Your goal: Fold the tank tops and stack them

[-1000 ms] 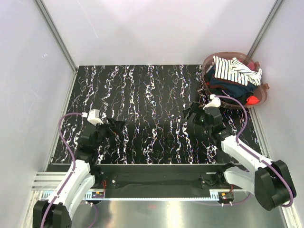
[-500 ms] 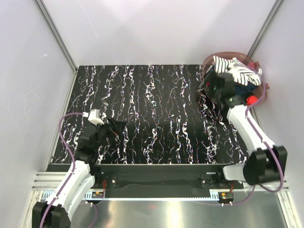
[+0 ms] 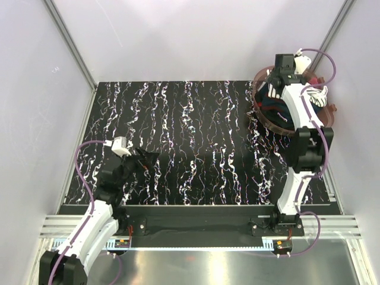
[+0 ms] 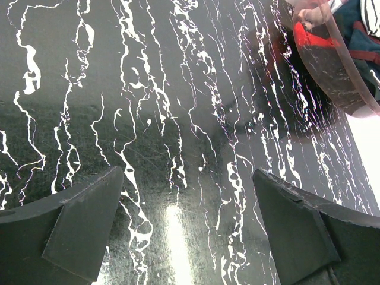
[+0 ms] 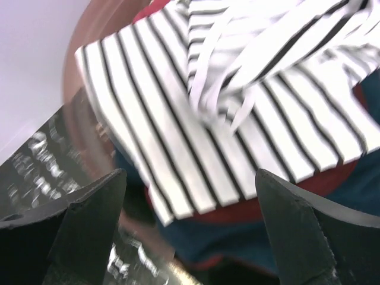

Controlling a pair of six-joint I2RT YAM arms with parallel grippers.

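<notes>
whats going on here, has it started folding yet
Not yet. The right hand hangs open over the basket at the table's far right corner, above the striped top, gripping nothing. The navy top lies under the striped one in the basket. The left hand is open above the table, holding nothing.
</notes>
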